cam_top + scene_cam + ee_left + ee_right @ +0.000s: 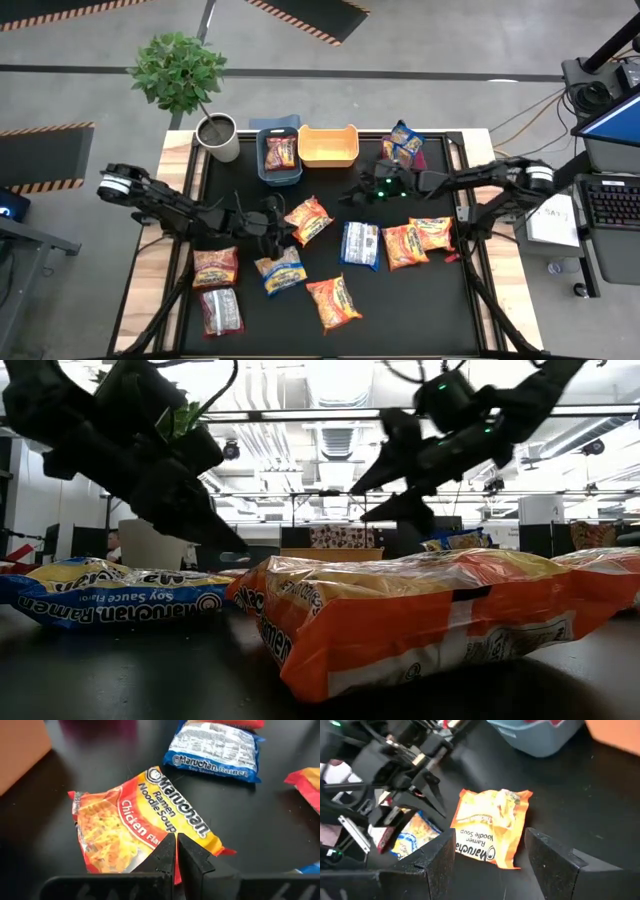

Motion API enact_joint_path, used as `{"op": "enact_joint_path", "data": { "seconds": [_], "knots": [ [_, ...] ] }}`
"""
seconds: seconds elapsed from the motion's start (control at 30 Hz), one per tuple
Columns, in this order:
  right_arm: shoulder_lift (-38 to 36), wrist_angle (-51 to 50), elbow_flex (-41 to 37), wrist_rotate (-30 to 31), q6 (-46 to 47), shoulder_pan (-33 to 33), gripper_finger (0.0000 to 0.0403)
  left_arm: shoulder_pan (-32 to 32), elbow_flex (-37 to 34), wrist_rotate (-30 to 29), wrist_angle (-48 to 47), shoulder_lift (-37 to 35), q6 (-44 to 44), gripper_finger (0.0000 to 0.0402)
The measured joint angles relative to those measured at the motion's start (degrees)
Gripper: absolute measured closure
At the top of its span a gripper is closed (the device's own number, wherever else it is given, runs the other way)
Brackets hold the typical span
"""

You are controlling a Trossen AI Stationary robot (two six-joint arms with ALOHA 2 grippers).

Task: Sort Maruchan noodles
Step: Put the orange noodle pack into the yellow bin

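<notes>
Nearest the low camera lies an orange noodle packet (420, 615), a flat crinkly plastic pillow stretched lengthwise across the view, its glossy film creased and its print upside down; just behind it to one side lies a blue packet (110, 600), also upside down, reading Soy Sauce.

From above, a black counter (400, 310) with pale wooden edges carries about a dozen Maruchan noodles, all small shiny rectangles with crimped ends; most are scattered over the middle and near half, their long axes at differing angles. A blue bin (279, 171) of smooth plastic at the far edge holds a dark red packet (280, 152) lying lengthwise along it; just beside it is an orange-yellow bin (328, 146); a blue and yellow packet (404, 142) lies on something dark red beyond that. A white pot with a leafy plant (217, 137) stands at the far left corner.

The left claw (176, 851) has its fingers pressed together, tips at the edge of an orange chicken-flavour packet (140, 822) left of centre; that packet lies diagonally, one short end toward the far bins, its face printed with yellow noodles. Whether film is pinched between the fingers cannot be told.

The right claw (490, 852) hangs above the counter with fingers apart, holding nothing, over the same orange packet.
</notes>
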Motion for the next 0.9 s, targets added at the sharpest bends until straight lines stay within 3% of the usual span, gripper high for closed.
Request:
{"op": "enact_joint_path", "data": {
  "seconds": [0.43, 0.9],
  "knots": [
    [13.13, -10.3, 12.19, -0.26, 0.08, 0.0, 0.0177, -0.01, -0.3, -2.5, 2.2, 7.75, -3.84, 0.0402],
    [21.45, -10.63, 19.6, -4.29, -0.47, 1.22, 0.0177, 0.19, 0.05, -3.27, 7.06, 13.87, -5.85, 0.0401]
  ]
}}
